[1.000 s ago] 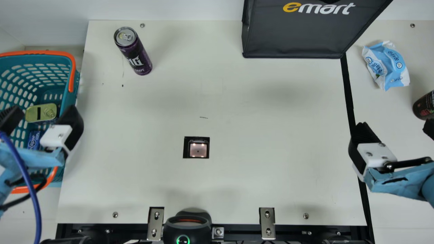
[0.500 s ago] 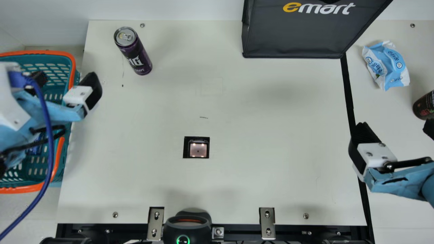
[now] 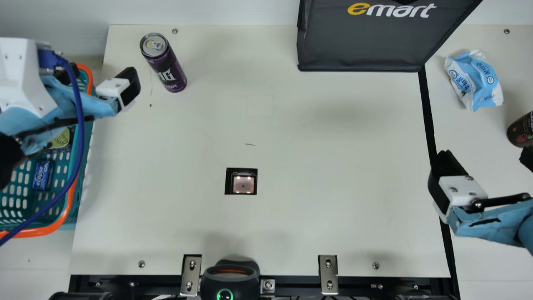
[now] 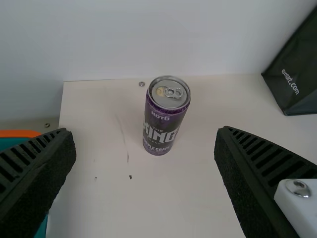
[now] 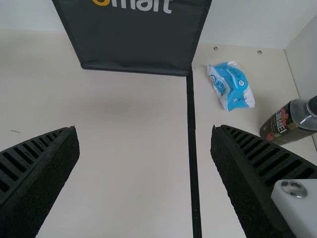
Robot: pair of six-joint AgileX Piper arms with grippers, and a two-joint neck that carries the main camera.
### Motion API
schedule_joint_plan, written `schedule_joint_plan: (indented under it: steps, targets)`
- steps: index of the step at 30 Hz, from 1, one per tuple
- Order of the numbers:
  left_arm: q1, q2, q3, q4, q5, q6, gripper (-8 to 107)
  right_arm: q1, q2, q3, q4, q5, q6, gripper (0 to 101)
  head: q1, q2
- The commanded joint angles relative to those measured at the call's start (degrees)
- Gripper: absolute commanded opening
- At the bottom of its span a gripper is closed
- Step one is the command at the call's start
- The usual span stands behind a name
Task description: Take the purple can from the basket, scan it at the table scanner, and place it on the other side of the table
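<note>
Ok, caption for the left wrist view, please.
Purple can standing upright on the table, beyond the left gripper's open fingers.

The left gripper point(image 3: 101, 71) and the right gripper point(image 3: 486, 155) both hold their black ribbed fingers well apart.

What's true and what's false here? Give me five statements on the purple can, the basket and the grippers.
The purple can stands upright on the table. True.
The left gripper is shut on the purple can. False: the left gripper is open and the purple can stands apart from it.
A small blue pack lies in the basket. True.
The purple can is on the scanner. False: it stands near the table's far left corner, away from the scanner.
The right gripper is open. True.
</note>
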Motion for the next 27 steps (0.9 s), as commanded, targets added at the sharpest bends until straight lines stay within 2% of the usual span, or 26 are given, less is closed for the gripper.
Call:
schedule_joint_plan:
  steps: [1, 14, 27]
  targets:
    - [-0.22, 1.71, -1.22, -0.32, 0.13, 0.43, 90, 0.00, 0.00, 0.00, 0.00, 0.00, 0.00, 95, -1.66, 0.18]
    - [-3.66, 10.29, -8.96, 3.96, 0.58, -4.75, 90, 0.00, 0.00, 0.00, 0.00, 0.00, 0.00, 95, -1.66, 0.18]
    - [-6.51, 16.60, -14.61, 14.94, 1.55, -17.61, 90, 0.00, 0.00, 0.00, 0.00, 0.00, 0.00, 95, -1.66, 0.18]
